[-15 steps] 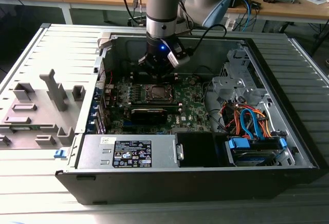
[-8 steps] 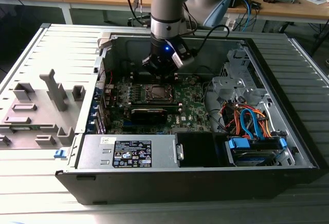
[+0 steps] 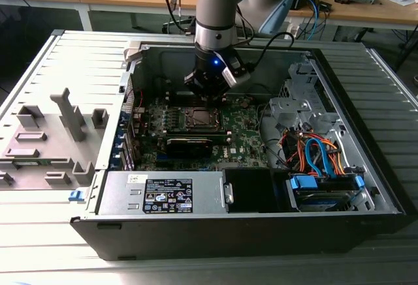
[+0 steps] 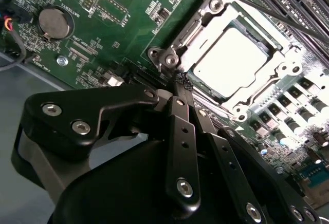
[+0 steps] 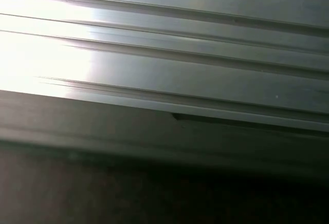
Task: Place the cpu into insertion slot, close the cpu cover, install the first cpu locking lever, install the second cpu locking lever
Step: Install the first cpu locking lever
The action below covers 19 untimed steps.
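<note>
The insertion slot [image 3: 198,118] sits mid-motherboard inside the open computer case. In the second wrist view the cpu [image 4: 226,62] lies flat in it, its top shining pale. The silver cpu cover [image 4: 193,34] lies down around the cpu as a frame. A thin locking lever rod [image 4: 267,9] runs along one side of the socket. My gripper [image 4: 182,82] is shut, its black fingers meeting at a tip that touches or hovers at the socket's corner, with nothing seen between them. From the exterior view the gripper [image 3: 208,99] hangs just behind the socket.
A long black card [image 3: 189,144] lies in front of the socket. A power supply [image 3: 166,193] fills the case's front, and a drive bay with orange and blue cables [image 3: 320,154] is at the exterior view's right. Grey fixtures [image 3: 68,112] stand outside. A coin battery [image 4: 54,22] lies nearby.
</note>
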Available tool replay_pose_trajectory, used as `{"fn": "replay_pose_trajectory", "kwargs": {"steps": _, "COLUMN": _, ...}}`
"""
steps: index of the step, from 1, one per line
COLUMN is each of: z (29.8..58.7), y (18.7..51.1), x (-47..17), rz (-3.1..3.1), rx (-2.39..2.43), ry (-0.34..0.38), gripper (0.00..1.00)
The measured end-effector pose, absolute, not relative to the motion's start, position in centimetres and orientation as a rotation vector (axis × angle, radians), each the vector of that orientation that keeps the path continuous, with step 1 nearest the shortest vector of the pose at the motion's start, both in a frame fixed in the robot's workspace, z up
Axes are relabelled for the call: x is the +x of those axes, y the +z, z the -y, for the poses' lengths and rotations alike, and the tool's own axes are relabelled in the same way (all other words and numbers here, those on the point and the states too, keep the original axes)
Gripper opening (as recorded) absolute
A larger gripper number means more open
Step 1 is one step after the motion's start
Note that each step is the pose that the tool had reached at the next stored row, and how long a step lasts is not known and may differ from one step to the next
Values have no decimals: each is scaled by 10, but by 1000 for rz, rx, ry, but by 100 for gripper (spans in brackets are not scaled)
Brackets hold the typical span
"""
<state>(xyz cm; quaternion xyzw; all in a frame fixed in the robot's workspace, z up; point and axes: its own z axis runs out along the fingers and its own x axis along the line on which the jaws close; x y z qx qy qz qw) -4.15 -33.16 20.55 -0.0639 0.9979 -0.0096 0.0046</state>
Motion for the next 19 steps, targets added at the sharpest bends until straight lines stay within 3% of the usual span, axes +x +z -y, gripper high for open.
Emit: {"fn": "replay_pose_trajectory", "kwargs": {"steps": 19, "z": 331, "y": 208, "x": -38, "rz": -3125, "rx": -200, "ry": -27, "gripper": 11}}
